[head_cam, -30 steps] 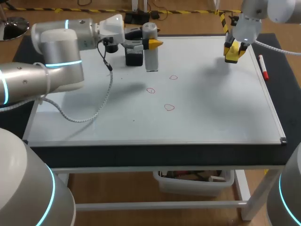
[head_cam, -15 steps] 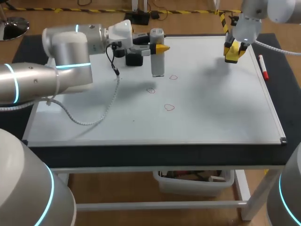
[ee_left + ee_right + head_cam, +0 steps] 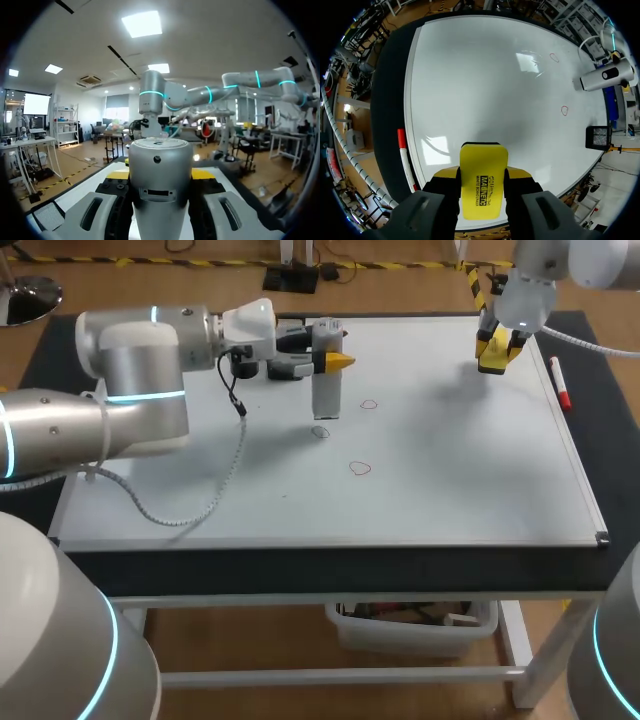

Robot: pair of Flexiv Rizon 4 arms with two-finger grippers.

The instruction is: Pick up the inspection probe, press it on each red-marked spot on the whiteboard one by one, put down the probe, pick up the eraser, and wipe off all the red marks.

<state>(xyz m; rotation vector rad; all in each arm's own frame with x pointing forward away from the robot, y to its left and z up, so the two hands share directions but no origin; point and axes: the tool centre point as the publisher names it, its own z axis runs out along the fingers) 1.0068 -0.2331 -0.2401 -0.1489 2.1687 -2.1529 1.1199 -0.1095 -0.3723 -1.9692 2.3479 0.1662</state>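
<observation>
Head camera looks down on the whiteboard (image 3: 450, 480) from behind; right wrist (also downward) shares it; left faces outward.

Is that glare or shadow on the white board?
Both. Head view: soft grey shadows lie on the whiteboard under the left arm and beside the right gripper. Right wrist view: bright glare patches show on it ahead of the eraser.

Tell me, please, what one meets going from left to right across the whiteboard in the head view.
inspection probe → nearest red mark → yellow eraser → red marker
</observation>
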